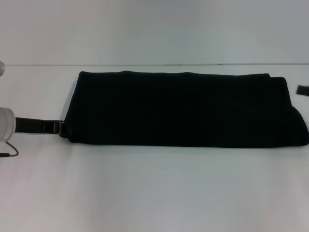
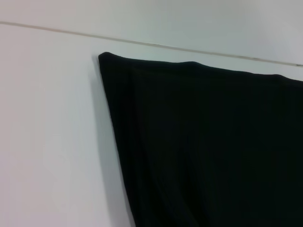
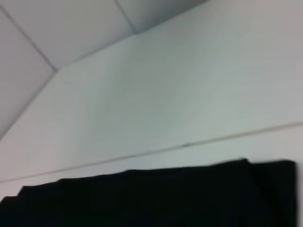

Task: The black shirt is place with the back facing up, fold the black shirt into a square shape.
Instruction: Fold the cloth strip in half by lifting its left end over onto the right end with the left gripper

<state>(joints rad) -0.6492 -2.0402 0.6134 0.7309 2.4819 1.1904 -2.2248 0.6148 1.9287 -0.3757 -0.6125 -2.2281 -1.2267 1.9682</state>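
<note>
The black shirt [image 1: 186, 108] lies on the white table, folded into a long flat band running left to right, with no lettering showing. My left gripper [image 1: 60, 128] reaches in low from the left and meets the shirt's near left corner. Only a small dark part of my right gripper [image 1: 302, 90] shows at the right edge of the head view, just beyond the shirt's far right end. The left wrist view shows the shirt's left end [image 2: 203, 146] with its far corner. The right wrist view shows the shirt's far edge [image 3: 151, 198].
The white table [image 1: 154, 193] stretches wide in front of the shirt. A thin seam runs across it just behind the shirt. A thin cable [image 1: 9, 153] hangs by my left wrist.
</note>
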